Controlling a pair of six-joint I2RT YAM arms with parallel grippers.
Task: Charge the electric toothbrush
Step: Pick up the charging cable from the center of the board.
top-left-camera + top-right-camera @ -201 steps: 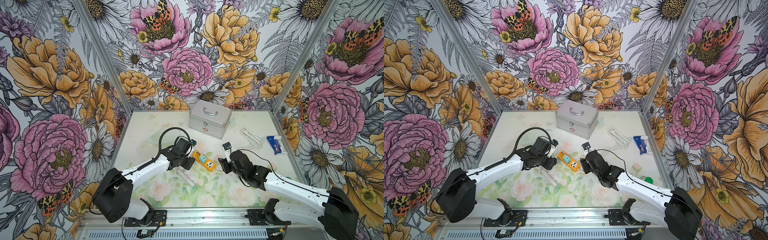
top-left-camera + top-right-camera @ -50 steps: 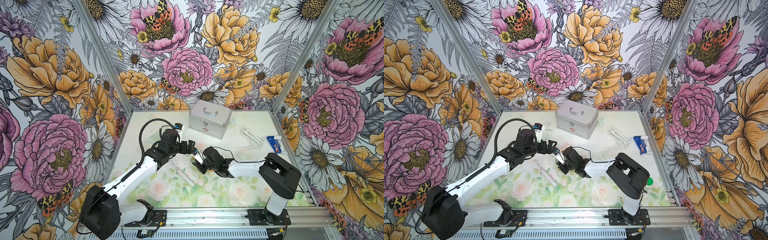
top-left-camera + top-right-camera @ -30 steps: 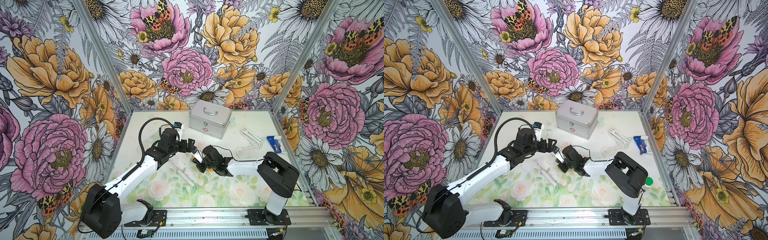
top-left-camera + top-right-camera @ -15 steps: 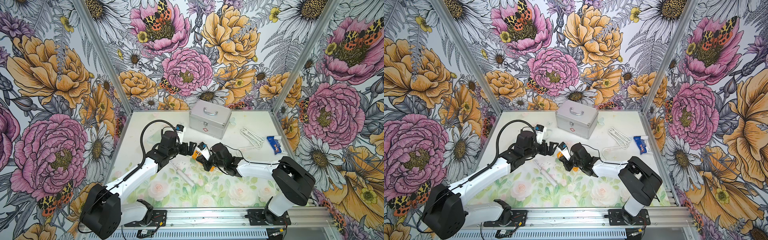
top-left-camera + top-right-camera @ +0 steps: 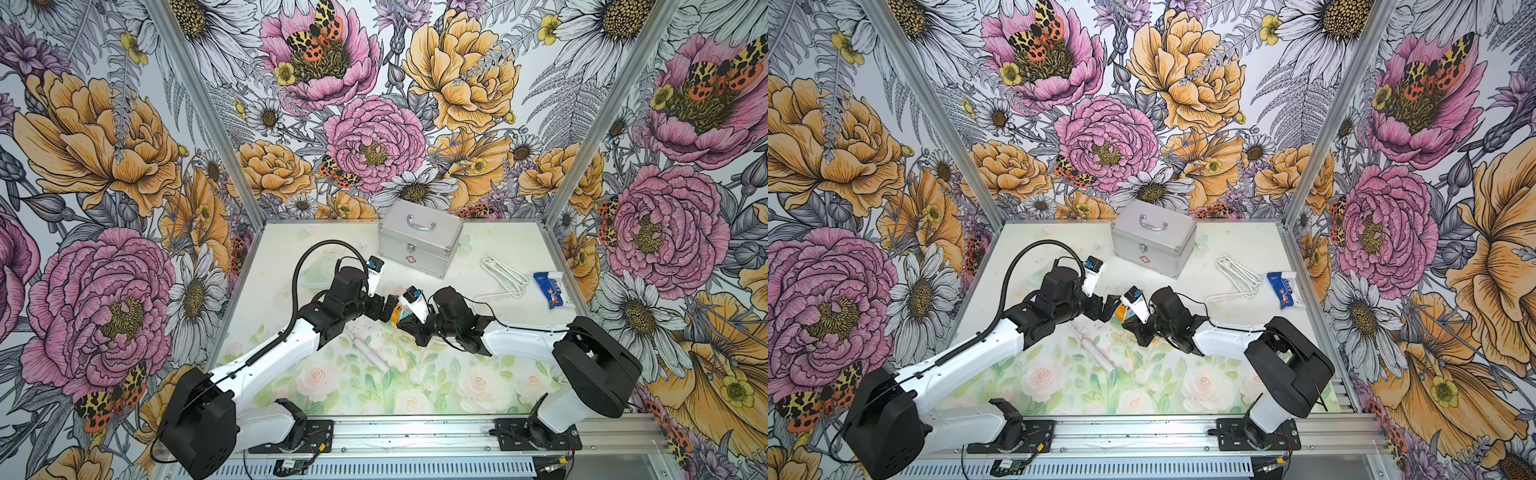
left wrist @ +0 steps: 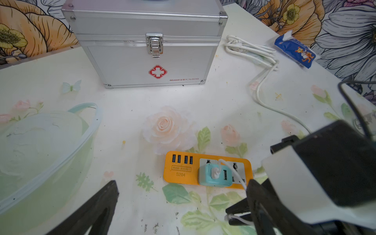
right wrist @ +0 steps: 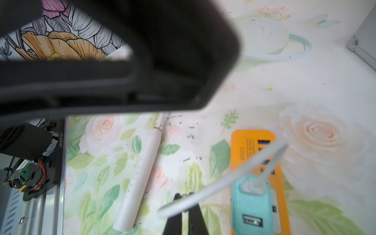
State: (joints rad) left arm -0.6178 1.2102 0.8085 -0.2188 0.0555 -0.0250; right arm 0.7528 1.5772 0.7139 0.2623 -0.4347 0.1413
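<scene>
Floral tabletop, flower-papered walls on three sides. Over the last couple of seconds the right arm has swung its elbow out and backed its wrist off, so a sliver of the orange power strip now shows between the two grippers in both top views. The right gripper is pinched fully closed on the thin white charging lead, near its free end. The other end is plugged into the teal adapter, which sits in a strip socket. The left gripper stays spread wide and empty, hovering just off the end of the strip. The electric toothbrush hasn't moved. It lies flat on the table just beside the strip, towards the front rail, with its head end tucked under the left arm. Read: the supply side looks done and the lead is in hand, but the brush isn't connected yet. The next step is likely mating the lead end to the handle base, and the idle left could steady it. Containers: the silver first-aid case is latched, so its contents can't be seen. The strip's USB ports are unused.
</scene>
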